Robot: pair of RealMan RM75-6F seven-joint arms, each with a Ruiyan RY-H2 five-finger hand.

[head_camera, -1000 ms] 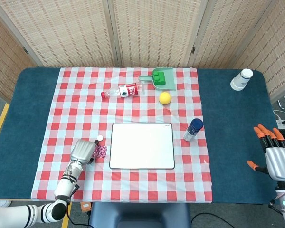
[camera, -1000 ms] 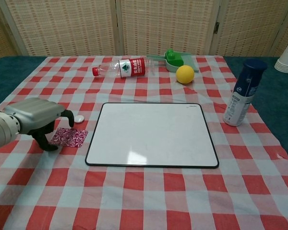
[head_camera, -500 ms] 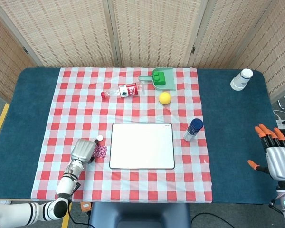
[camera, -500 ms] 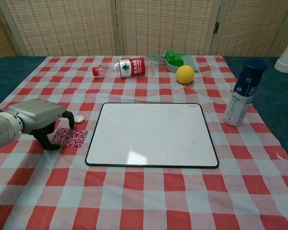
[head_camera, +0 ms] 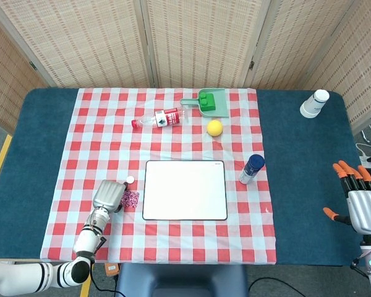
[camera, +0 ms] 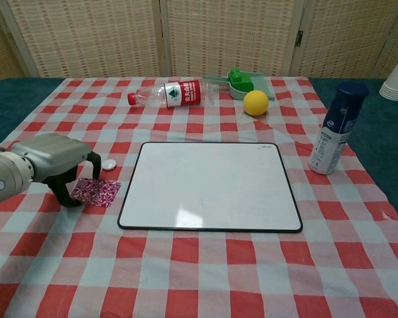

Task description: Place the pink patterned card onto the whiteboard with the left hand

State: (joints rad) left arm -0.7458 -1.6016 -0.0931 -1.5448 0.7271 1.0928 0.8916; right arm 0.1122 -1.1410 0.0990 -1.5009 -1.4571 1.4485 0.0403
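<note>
The pink patterned card (camera: 96, 191) (head_camera: 131, 198) lies on the checked cloth just left of the whiteboard (camera: 209, 185) (head_camera: 185, 189). My left hand (camera: 50, 160) (head_camera: 109, 195) hangs over the card's left edge, its fingers (camera: 67, 197) curled down onto that edge and the thumb down at the card's front left edge. The card looks slightly turned, with one side a little off the cloth. My right hand (head_camera: 362, 207) hovers far right above the blue table, fingers spread, holding nothing; the chest view does not show it.
A small white cap (camera: 109, 163) sits just behind the card. Behind the whiteboard are a lying water bottle (camera: 169, 94), a yellow ball (camera: 255, 103) and a green scoop (camera: 239, 83). A blue-capped bottle (camera: 335, 129) stands to its right, paper cups (head_camera: 313, 103) at the far right.
My left hand has barely shifted at the card, and the card has turned a little under its fingers. The right hand has barely moved.
</note>
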